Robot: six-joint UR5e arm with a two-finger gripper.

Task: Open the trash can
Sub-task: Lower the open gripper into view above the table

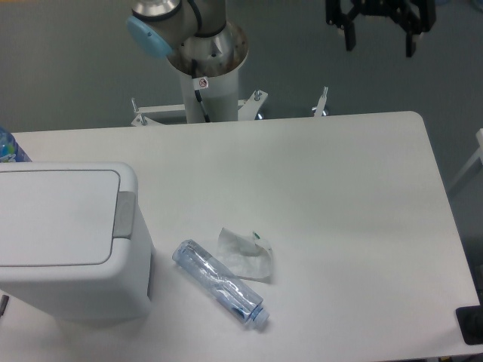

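Gripper (379, 34) hangs high at the top right of the view, beyond the far edge of the table, its two dark fingers spread apart with nothing between them. It touches nothing.

Far from it, down at the near left corner of the table (339, 211), stands the bin (72, 241), much the biggest thing here. Its flat lid (56, 217) lies shut. On the lid edge that faces toward the gripper's side sits the grey latch tab (125, 214), small and narrow.

Nothing of the opening looks begun, so the step in hand is the long approach. It would go best as a high crossing of the table, then a straight descent over the tab, not a low sweep. The tab is narrow, so bringing the fingers together first would likely give one firm tip to press with; spread fingers might straddle it or catch the lid rim. A press straight down, centred on the tab, seems safest. A slanted push could slide off, or shove the light bin sideways.

Right of the bin, toward the near edge, lies a clear bottle (220, 283) on its side, and touching it on the gripper's side a crumpled wrapper (245, 253). Both lie low and off the tab, and a straight low path to it would pass behind them.
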